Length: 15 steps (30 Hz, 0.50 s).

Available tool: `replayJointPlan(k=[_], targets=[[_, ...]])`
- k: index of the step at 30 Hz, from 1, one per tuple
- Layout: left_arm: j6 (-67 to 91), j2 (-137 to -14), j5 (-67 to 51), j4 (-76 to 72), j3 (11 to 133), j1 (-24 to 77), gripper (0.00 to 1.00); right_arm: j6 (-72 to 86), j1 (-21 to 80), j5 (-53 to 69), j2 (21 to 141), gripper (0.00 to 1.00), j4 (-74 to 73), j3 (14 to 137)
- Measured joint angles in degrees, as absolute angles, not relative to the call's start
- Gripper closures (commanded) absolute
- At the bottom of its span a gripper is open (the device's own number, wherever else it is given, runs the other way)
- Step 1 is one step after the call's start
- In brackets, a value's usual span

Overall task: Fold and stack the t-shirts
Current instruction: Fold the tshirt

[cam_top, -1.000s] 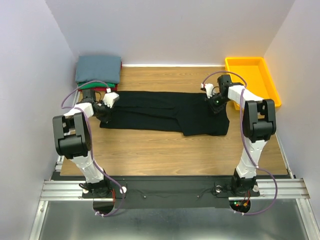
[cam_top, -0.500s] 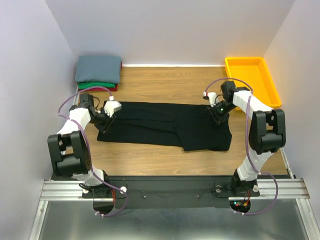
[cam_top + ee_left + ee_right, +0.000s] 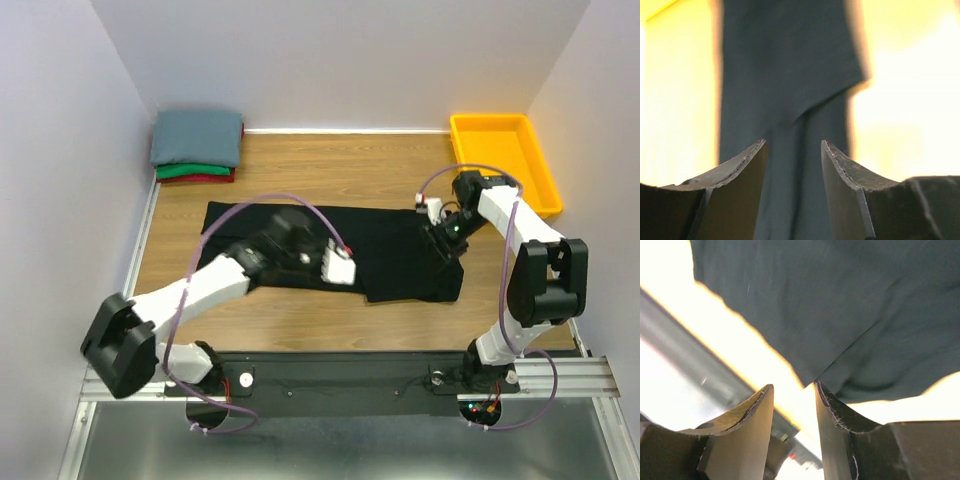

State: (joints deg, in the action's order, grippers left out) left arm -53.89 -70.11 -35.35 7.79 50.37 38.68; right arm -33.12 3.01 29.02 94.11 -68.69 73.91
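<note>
The large black t-shirt (image 3: pixel 390 235) lies spread flat across the middle of the wooden bench (image 3: pixel 340 165). It reaches from near the left edge to about three quarters of the way across. Its right part comes nearer to the front edge than its left part.

The left gripper (image 3: pixel 338 268) is stretched out over the front border of the shirt, about the middle of the bench. In the left wrist view its fingers (image 3: pixel 740 185) stand apart with nothing between them. The dark cloth (image 3: pixel 790 60) is seen blurred beyond them.

The right gripper (image 3: pixel 447 245) is above the right part of the shirt. In the right wrist view its fingers (image 3: pixel 740 425) are also parted and grip nothing. A folded edge of the cloth (image 3: pixel 840 305) is just beyond the tips.

In the far left corner there is a stack of folded shirts: the grey-blue t-shirt (image 3: pixel 197 137) on top, the green t-shirt (image 3: pixel 185 170) under it, and the red t-shirt (image 3: pixel 210 180) at the bottom. A yellow bin (image 3: pixel 462 140) stands in the far right corner.
</note>
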Motion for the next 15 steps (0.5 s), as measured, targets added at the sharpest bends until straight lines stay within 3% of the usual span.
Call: replayJointPlan(k=[4, 15], targets=[[-53.6, -77.9, -30.3, -1.8, 45.5, 53.1, 0.41, -33.1, 2.9, 29.0, 95.3, 0.56, -73.3, 70.2], [-52.6, -84.6, -24.8, -13.6, 44.7, 59.9, 0.41, -30.7, 2.5, 26.8, 97.0, 0.5, -74.3, 64.2]])
